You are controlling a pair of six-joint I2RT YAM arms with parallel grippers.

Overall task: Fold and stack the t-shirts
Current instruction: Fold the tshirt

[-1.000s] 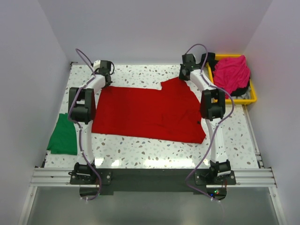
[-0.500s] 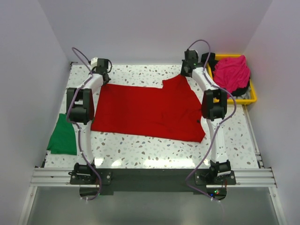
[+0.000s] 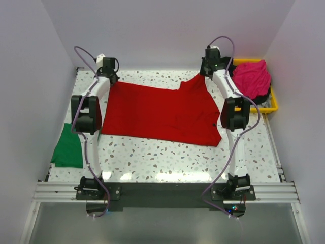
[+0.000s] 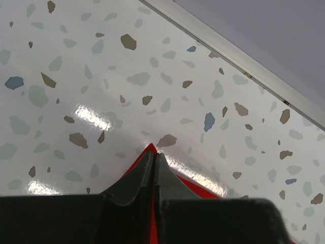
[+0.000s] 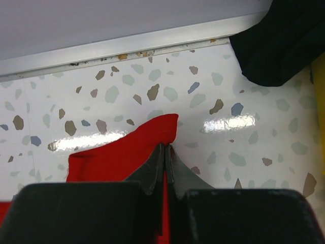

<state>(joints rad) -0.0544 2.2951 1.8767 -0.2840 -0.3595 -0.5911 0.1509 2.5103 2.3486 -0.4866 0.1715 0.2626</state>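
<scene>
- Red t-shirt (image 3: 162, 114) lies spread out in the middle of the tabletop (image 3: 167, 162), between the two arms.
- We see the left fingers (image 4: 151, 168) pinched tight on its far left corner. A small red tip pokes out in front of them.
- We see the right fingers (image 5: 163, 162) pinched tight on its far right corner. That corner sits a bit bunched, close to the back edge of the tabletop.
- The green t-shirt (image 3: 68, 147) lies at the left edge, well apart from the red one. The pink t-shirt (image 3: 251, 79) sits in the yellow tray (image 3: 271, 108) at the far right.
- We think the step in hand is the first fold of the red one, and both corners are held for it.
- To do it well, we should move both arms together at the same speed, so the far edge stays straight.
- We should hold the cloth gently stretched between the two grips, so no wrinkles get folded in.
- We should lift only a little, bring the far edge over to meet the near edge, and lay it down flat.
- The grips are on thin tips of cloth, so a hard tug could make one slip out.
</scene>
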